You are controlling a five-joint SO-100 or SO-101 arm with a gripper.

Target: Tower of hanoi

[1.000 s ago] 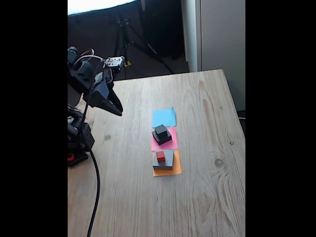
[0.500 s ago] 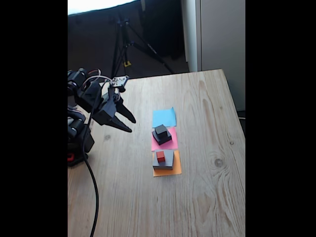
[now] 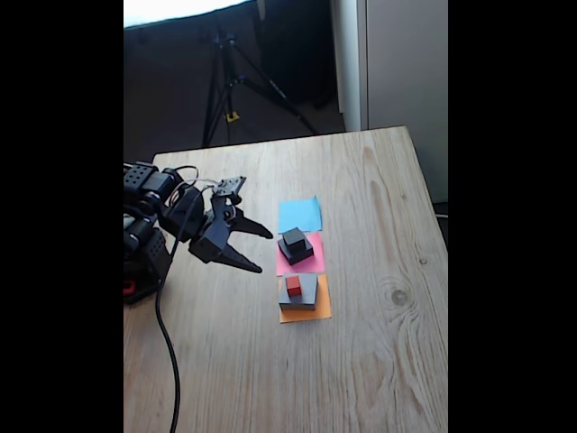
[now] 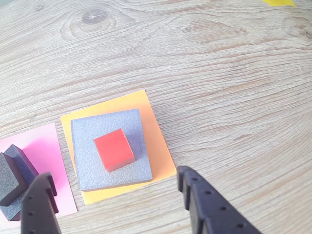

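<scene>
CHANGE: I've swung the arm down from its raised pose toward the blocks | GRIPPER point(image 3: 261, 248): fingers apart, empty, low over the table point(image 3: 379, 361) | BLOCKS: red cube point(image 4: 113, 149) sits on grey block point(image 4: 109, 148), orange square point(image 4: 158, 146); small black cube point(image 3: 294, 239) on medium black block point(image 3: 297, 252), pink square point(image 3: 312, 262) | READ: I judge the red cube is next.

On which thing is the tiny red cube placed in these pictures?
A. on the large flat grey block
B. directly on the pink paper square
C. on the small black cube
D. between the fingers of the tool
A: in the wrist view the tiny red cube sits on top of the large flat grey block, which lies on the orange paper square.
</scene>
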